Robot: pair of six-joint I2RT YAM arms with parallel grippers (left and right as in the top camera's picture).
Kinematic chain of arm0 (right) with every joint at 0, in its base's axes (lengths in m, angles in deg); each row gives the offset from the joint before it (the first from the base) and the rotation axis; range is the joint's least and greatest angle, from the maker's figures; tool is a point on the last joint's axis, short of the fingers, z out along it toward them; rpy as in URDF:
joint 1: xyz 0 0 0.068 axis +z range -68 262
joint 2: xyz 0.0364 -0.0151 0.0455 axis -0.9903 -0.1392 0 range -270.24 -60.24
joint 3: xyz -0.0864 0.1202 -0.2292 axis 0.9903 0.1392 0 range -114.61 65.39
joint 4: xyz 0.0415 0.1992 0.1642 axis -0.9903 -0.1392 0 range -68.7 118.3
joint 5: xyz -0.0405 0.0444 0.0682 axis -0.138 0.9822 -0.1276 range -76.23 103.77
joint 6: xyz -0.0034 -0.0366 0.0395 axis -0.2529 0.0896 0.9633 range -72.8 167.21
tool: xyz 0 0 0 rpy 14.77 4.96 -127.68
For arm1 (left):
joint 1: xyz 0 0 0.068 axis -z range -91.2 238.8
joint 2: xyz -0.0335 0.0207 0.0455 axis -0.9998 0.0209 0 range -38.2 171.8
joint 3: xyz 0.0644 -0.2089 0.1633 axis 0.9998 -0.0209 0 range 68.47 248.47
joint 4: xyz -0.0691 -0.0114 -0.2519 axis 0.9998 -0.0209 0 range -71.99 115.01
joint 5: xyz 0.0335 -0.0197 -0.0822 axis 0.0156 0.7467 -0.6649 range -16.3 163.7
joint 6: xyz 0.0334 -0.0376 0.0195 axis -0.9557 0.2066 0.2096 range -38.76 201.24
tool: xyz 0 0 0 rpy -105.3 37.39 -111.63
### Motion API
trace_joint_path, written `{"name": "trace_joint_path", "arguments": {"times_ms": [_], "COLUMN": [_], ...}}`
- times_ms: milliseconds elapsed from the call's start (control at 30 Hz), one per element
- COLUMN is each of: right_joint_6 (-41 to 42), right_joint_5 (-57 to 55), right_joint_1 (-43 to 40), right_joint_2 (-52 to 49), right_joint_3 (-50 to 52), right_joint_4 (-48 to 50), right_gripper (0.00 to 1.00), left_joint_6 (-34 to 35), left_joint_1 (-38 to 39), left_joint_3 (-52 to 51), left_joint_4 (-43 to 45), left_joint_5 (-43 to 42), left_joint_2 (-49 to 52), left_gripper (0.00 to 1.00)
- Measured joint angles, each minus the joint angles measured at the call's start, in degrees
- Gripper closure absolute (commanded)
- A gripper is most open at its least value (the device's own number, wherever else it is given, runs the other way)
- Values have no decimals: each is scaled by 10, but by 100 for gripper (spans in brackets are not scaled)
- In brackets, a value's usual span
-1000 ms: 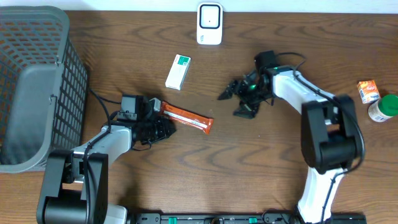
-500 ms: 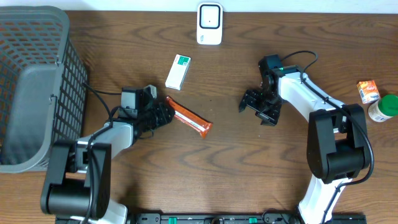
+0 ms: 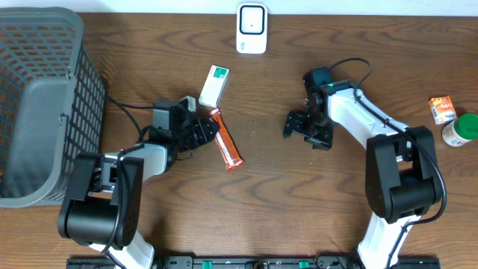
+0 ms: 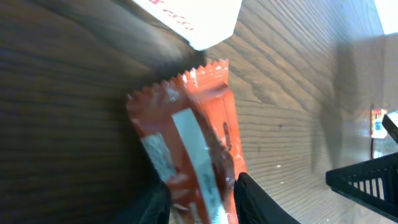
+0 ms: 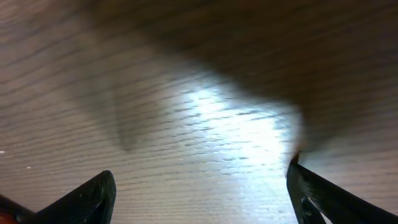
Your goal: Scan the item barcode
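Left gripper fingers are letting go of the snack bar, its near end cut off and its print blurred, at five o'clock from a white box. Right gripper fingers stand apart over the wooden table. The scanner is at twelve o'clock and the basket at nine.

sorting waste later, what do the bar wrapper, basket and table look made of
Bar: glossy orange foil or plastic film, by its crimped zigzag end and creases.
Basket: grey moulded plastic, likely, from its even grid walls.
Table: dark wood or wood-look laminate; grain shows, which one is unclear.
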Motion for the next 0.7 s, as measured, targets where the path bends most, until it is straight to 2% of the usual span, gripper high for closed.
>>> {"name": "trace_joint_path", "arguments": {"times_ms": [700], "right_joint_6": [-31], "right_joint_5": [59], "right_joint_1": [5], "right_joint_2": [1], "right_joint_3": [1], "right_joint_4": [41], "right_gripper": [17], "left_joint_6": [56], "left_joint_1": [69], "left_joint_3": [-11], "left_joint_4": [83], "left_joint_5": [-16], "left_joint_2": [22], "left_gripper": [63]}}
